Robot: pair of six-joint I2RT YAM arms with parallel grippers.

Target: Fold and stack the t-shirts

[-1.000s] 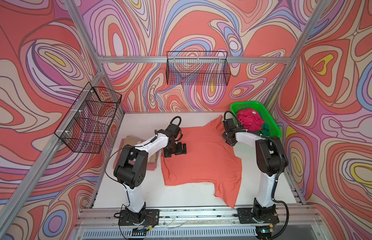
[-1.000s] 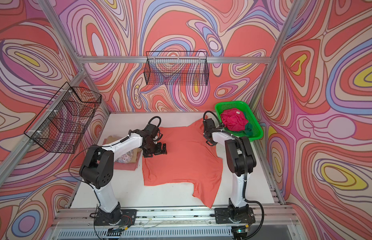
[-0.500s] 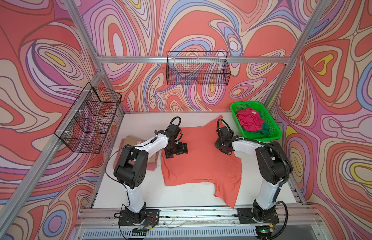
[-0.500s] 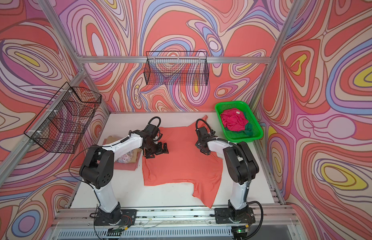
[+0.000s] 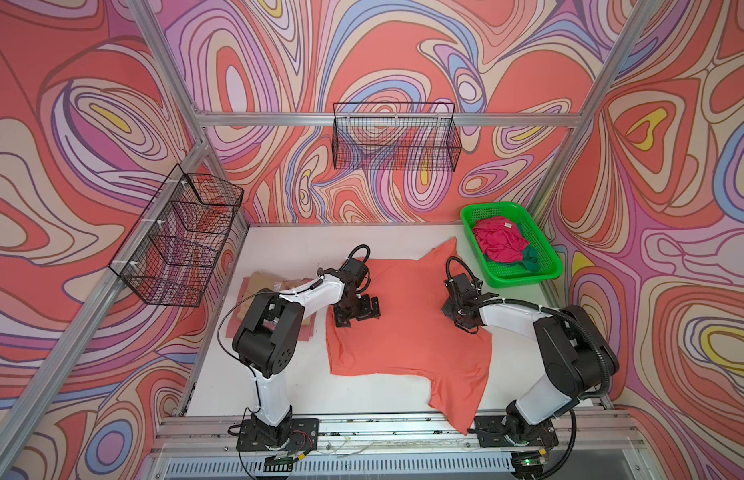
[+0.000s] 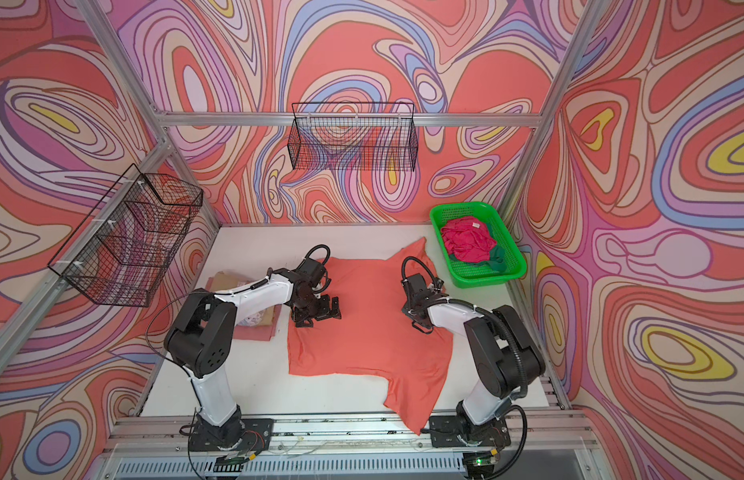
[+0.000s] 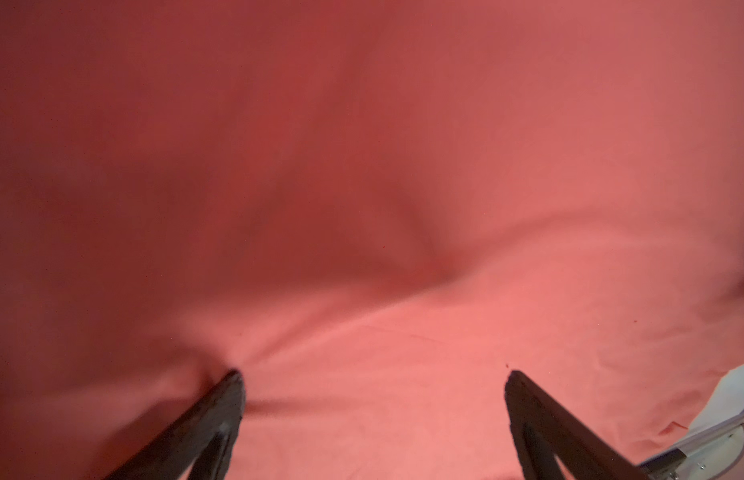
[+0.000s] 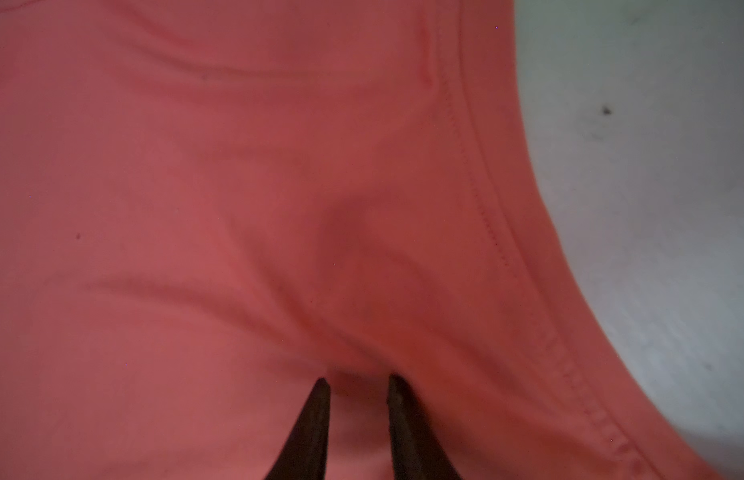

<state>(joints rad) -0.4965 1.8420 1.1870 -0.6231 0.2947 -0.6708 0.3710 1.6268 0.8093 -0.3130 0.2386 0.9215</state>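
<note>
The right gripper [image 8: 357, 384] is parted narrowly and holds nothing, its tips resting beside a raised ridge of the coral-orange t-shirt [image 5: 403, 328], just inside the stitched hem on the shirt's three o'clock side. The left gripper [image 7: 372, 390] is spread wide and grasps nothing, its tips pressing the cloth at nine o'clock. The shirt lies spread in the middle of the table [image 5: 278, 374], one sleeve spilling over the front edge at five o'clock. To my eye, the shirt wants smoothing flat before any fold, so nothing bunches. More shirts wait in the green basket [image 5: 524, 281] at two o'clock.
</note>
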